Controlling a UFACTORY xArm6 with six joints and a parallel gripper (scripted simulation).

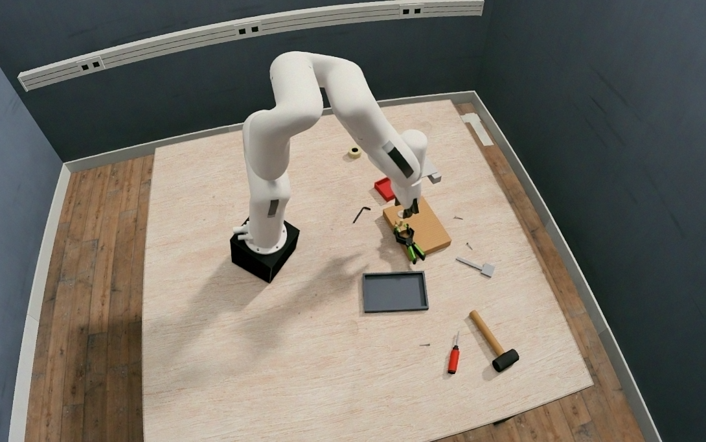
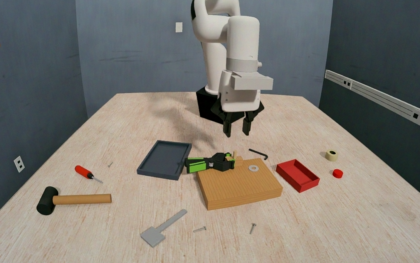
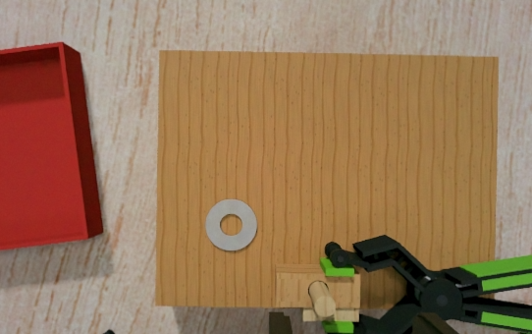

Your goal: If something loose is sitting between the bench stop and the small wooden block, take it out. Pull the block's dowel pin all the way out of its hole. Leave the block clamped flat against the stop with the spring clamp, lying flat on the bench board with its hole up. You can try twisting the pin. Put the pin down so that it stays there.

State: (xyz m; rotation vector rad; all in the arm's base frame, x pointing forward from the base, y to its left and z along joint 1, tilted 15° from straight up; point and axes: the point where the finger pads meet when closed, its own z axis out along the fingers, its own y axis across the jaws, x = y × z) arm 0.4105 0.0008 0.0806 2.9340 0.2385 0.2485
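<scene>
The wooden bench board [image 2: 238,184] lies on the table; it also shows in the overhead view [image 1: 416,226] and fills the wrist view [image 3: 326,177]. At its far corner sits the small wooden block with the dowel pin [image 3: 321,300] standing in its hole. The black and green spring clamp [image 3: 422,295] grips the block from both sides, and its handles [image 2: 198,164] stick out over the board's edge. A grey washer [image 3: 231,225] lies flat on the board, apart from the block. My gripper [image 2: 236,125] hangs half open and empty above the block. I cannot make out the stop.
A red tray [image 2: 297,175] lies right of the board, a grey tray [image 2: 165,159] left of it, a hex key [image 2: 258,153] behind. A hammer [image 2: 72,199], a screwdriver [image 2: 86,172], a scraper [image 2: 162,228], loose screws, a tape roll [image 2: 331,155] and a red cap [image 2: 337,173] lie around.
</scene>
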